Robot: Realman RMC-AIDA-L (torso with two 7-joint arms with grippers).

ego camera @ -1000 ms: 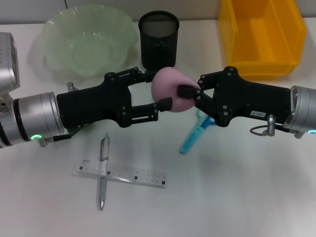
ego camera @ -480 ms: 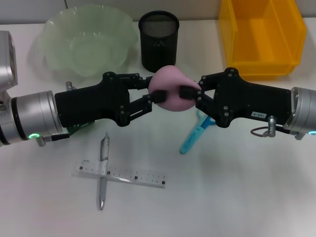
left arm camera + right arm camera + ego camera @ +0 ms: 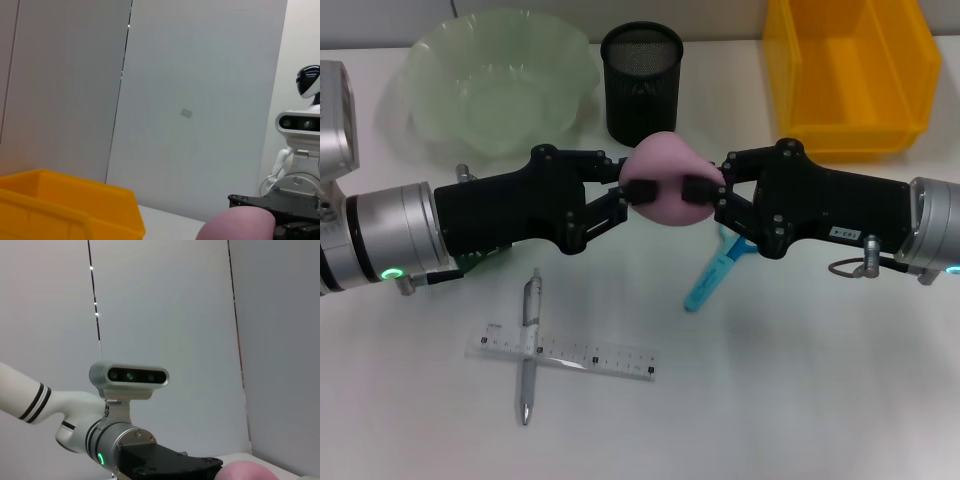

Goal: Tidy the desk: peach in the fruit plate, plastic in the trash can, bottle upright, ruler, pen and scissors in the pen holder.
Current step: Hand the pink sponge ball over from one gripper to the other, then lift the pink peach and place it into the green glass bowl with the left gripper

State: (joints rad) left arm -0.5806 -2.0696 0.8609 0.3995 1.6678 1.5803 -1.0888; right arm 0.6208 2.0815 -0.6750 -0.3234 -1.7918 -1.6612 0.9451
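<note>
A pink peach (image 3: 665, 185) hangs above the middle of the desk, held between both grippers. My left gripper (image 3: 636, 182) is shut on its left side. My right gripper (image 3: 705, 187) is shut on its right side. The peach also shows in the left wrist view (image 3: 240, 225) and in the right wrist view (image 3: 255, 471). The green fruit plate (image 3: 560, 70) sits at the back left. The black mesh pen holder (image 3: 642, 95) stands behind the peach. Blue scissors (image 3: 712, 272) lie under the right gripper. A pen (image 3: 529, 350) lies across a clear ruler (image 3: 590, 357) at the front. Bottle and plastic are hidden.
A yellow bin (image 3: 910, 110) stands at the back right and also shows in the left wrist view (image 3: 65, 207). A small green piece (image 3: 475, 263) peeks out under my left arm. Bare desk lies at the front right.
My left gripper's fingers, spread wide beside the peach a second ago, have closed onto it. The right gripper has stayed shut on the peach and has hardly moved.
</note>
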